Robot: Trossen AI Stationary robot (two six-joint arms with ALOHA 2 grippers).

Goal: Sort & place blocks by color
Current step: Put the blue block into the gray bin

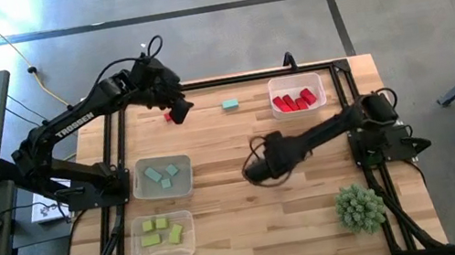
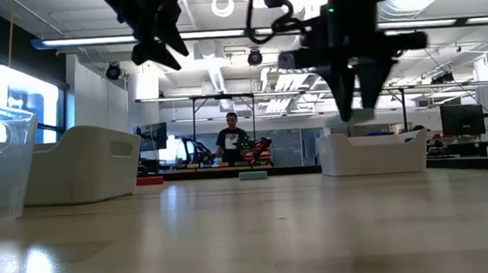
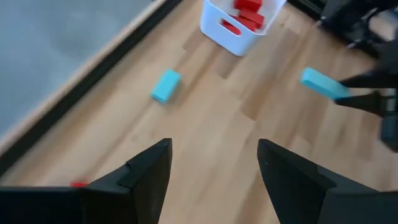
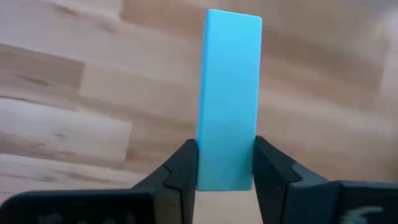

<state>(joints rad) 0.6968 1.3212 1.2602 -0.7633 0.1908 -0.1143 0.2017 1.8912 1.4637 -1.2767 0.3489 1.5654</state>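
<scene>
The right gripper [image 4: 225,171], clamping a light-blue wooden bar [image 4: 229,93] mid-table, probably heads for the far middle of the table; the left gripper [image 3: 213,168] hovers open far-left.

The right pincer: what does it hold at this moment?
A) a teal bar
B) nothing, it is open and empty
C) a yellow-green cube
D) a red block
A: in the right wrist view the right pincer is shut on the teal bar, whose long body sticks out past the two dark fingers above the bare wooden table.
</scene>
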